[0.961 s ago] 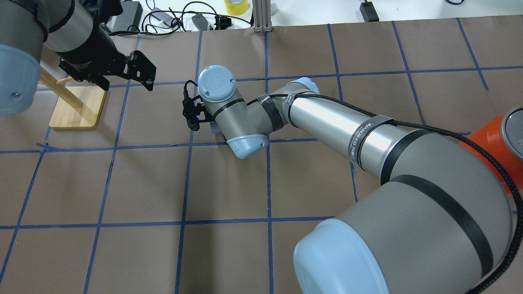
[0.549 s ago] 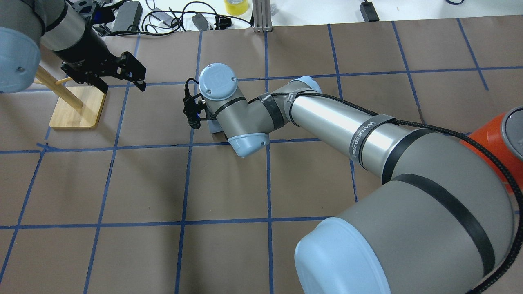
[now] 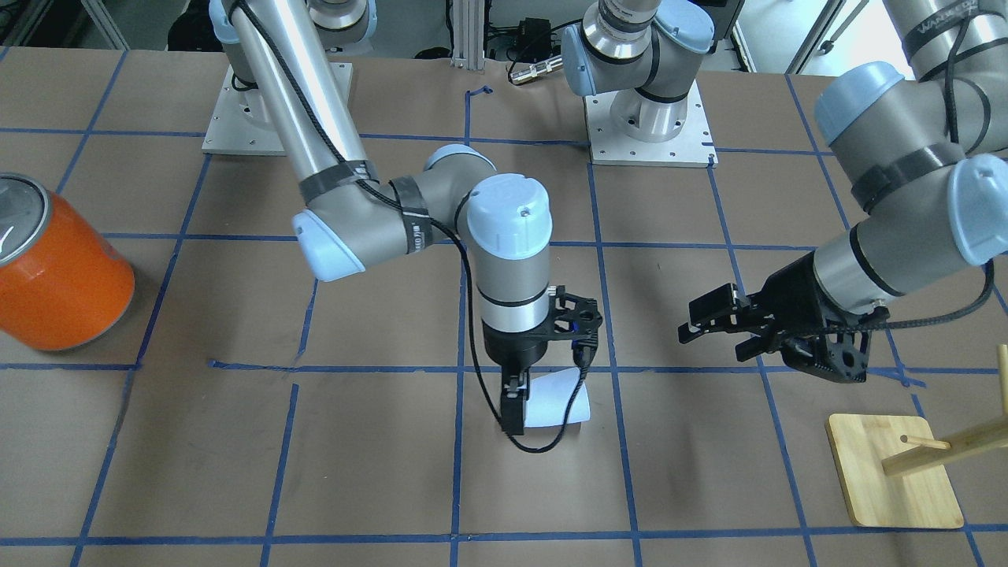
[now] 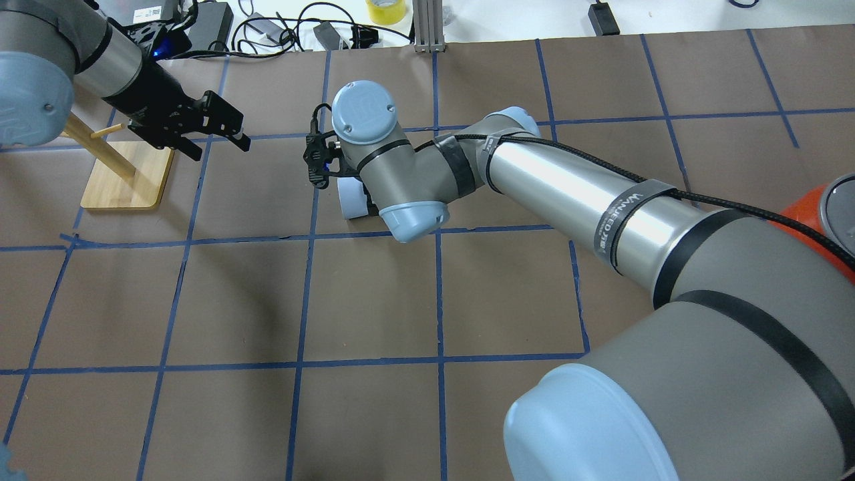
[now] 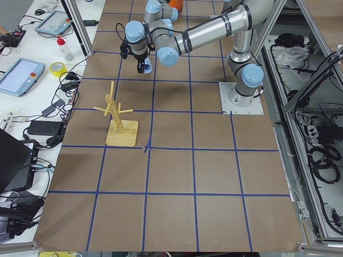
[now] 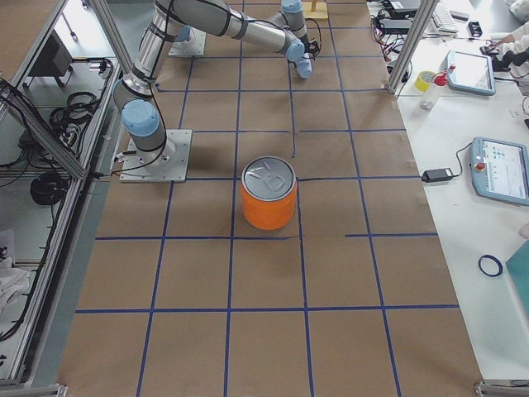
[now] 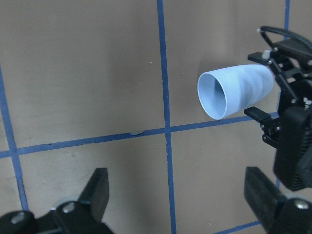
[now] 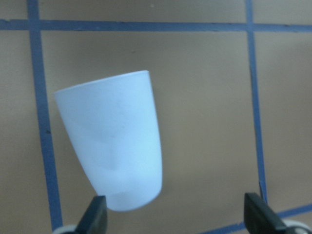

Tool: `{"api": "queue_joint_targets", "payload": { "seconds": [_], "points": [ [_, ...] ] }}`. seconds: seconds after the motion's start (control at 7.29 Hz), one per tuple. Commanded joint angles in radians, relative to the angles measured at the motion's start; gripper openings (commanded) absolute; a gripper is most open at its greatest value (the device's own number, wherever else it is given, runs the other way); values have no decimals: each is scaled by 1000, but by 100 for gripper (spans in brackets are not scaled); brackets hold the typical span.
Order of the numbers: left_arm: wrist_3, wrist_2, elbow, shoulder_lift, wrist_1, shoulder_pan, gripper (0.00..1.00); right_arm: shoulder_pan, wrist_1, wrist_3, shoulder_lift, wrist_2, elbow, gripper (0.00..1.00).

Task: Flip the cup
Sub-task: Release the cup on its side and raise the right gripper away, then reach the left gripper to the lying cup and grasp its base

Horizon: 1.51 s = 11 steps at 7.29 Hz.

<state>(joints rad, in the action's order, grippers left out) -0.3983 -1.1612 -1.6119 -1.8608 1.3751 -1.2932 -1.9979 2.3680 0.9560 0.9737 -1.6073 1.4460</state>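
Note:
The pale blue-white cup (image 3: 555,402) lies on its side on the brown table. In the left wrist view (image 7: 236,90) its open mouth faces the camera. My right gripper (image 8: 178,222) points straight down over the cup's closed end, open, with fingers (image 3: 513,413) on either side of it, not closed on it. The cup (image 8: 117,141) sits nearer one finger. In the overhead view only part of the cup (image 4: 349,199) shows under the right wrist. My left gripper (image 3: 699,319) is open and empty, hanging above the table some way from the cup, pointing toward it.
A large orange can (image 3: 59,276) with a silver top stands on the robot's right side. A wooden peg stand (image 3: 894,472) stands beyond the left gripper (image 4: 240,131). Cables and gear lie past the table's far edge (image 4: 320,30).
My right wrist has shifted away from the robot and more of the cup now shows beneath it. My left gripper has come down and a little closer to the cup.

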Motion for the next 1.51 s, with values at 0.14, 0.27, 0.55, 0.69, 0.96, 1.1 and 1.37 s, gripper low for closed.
{"api": "queue_joint_targets", "payload": {
  "seconds": [0.14,0.27,0.55,0.69,0.96,1.1,1.37],
  "points": [
    [-45,356,-78,-98,-2,6,100,252,-224,-363,156,-2,7,100],
    [-44,371,-121,-113,-8,6,100,283,-312,-514,205,-8,8,100],
    [-40,466,-230,-152,-86,6,97,320,-471,-809,267,-8,10,100],
    [-33,512,-256,-171,-93,6,97,350,-551,-886,323,-6,8,100],
    [-33,583,-263,-204,-94,6,94,460,-622,-875,390,6,11,100],
    [-33,584,-258,-222,-96,5,94,473,-624,-873,393,6,8,100],
    [-13,651,-241,-264,-126,-21,96,476,-625,-873,396,7,11,100]
  ]
}}
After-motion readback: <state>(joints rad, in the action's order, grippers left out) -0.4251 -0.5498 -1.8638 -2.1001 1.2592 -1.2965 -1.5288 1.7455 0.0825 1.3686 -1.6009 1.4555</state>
